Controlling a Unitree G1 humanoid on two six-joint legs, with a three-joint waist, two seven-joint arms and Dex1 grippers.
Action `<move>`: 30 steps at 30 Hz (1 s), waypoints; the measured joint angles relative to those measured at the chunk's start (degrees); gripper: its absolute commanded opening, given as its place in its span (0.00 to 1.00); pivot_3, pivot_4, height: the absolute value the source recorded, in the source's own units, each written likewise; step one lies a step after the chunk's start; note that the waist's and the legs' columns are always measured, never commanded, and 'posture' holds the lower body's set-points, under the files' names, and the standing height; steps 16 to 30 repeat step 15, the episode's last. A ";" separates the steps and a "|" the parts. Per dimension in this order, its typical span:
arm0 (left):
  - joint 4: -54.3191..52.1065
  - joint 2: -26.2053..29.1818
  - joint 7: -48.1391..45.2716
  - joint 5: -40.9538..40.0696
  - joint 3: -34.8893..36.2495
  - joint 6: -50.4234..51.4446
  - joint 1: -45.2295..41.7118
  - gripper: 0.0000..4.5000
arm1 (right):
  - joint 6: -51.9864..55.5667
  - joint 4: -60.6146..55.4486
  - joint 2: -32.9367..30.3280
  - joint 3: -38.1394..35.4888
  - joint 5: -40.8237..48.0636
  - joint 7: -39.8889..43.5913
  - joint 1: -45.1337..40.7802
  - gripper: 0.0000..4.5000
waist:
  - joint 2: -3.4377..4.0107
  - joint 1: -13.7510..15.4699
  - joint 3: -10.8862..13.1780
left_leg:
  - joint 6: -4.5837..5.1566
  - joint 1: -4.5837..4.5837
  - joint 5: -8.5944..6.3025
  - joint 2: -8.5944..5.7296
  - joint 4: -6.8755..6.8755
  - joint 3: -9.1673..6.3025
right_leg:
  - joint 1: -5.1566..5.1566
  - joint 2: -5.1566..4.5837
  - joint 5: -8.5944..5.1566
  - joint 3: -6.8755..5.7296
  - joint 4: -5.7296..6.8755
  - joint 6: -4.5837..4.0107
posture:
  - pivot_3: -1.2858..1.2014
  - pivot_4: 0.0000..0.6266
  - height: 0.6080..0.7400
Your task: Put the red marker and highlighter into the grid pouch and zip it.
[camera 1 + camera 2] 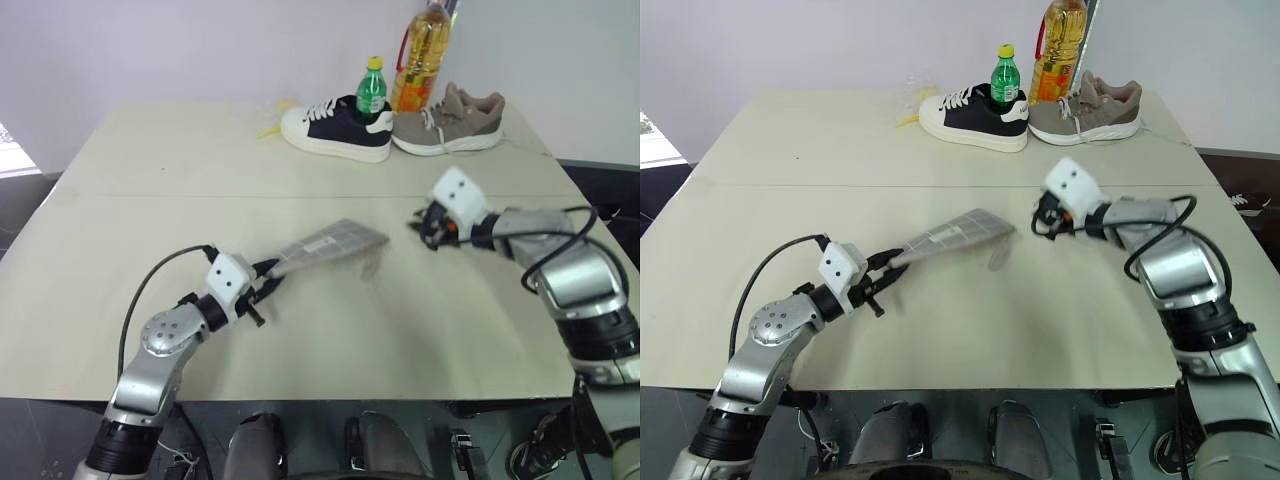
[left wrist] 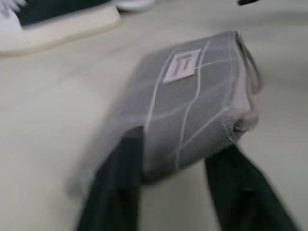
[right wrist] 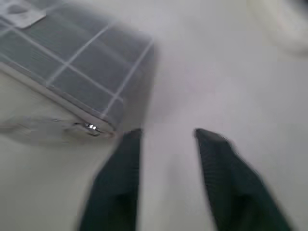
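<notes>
The grey grid pouch (image 1: 332,243) is held slanted over mid-table by my left gripper, blurred, with its far end a little off the surface above a faint shadow. My left gripper (image 1: 268,283) is at its near end. In the left wrist view the two black fingers (image 2: 115,183) grip the pouch's (image 2: 192,110) near end, with its white label beyond their tips. My right gripper (image 1: 425,228) hovers just right of the pouch's far end, open with nothing between its fingers (image 3: 120,173); the pouch's zipper end (image 3: 89,127) lies beside them. The red marker and the highlighter are hidden.
At the table's far edge stand a dark sneaker (image 1: 335,128), a tan sneaker (image 1: 450,125), a green bottle (image 1: 371,90) and a bottle of oil (image 1: 420,55). A small yellow scrap (image 1: 270,128) lies left of the dark sneaker.
</notes>
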 measured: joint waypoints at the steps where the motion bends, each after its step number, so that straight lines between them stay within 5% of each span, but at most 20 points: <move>1: -0.53 0.62 -0.08 -0.14 0.19 0.77 0.96 0.77 | -0.92 0.84 -0.21 -0.18 -0.06 0.24 0.47 0.75 | 0.04 0.00 0.03 | 0.00 0.00 0.00 0.00 0.01 0.01 | -0.01 -0.02 0.00 0.00 0.00 0.00 | 0.52 0.24 0.74; 2: -1.60 1.30 -0.12 -0.84 0.84 2.02 2.34 0.79 | -2.43 1.88 -0.23 -0.95 -0.09 0.27 0.78 0.87 | 0.05 -0.07 0.04 | 0.00 0.00 0.00 0.00 0.02 0.00 | -0.01 -0.02 0.00 0.00 0.00 -0.01 | 0.52 0.24 0.74; 15: -3.53 1.18 7.17 -10.82 28.23 8.07 14.42 0.79 | -17.40 12.95 4.95 -14.41 4.83 0.66 6.39 0.87 | -0.01 0.22 0.05 | 0.01 0.02 -0.01 -0.04 0.02 -0.03 | -0.16 -0.09 -0.01 0.00 -0.06 -0.03 | 0.52 0.24 0.74; 30: -3.53 1.18 7.17 -10.82 28.23 8.07 14.42 0.79 | -17.40 12.95 4.95 -14.41 4.83 0.66 6.39 0.87 | -0.01 0.22 0.05 | 0.01 0.02 -0.01 -0.04 0.02 -0.03 | -0.16 -0.09 -0.01 0.00 -0.06 -0.03 | 0.52 0.24 0.74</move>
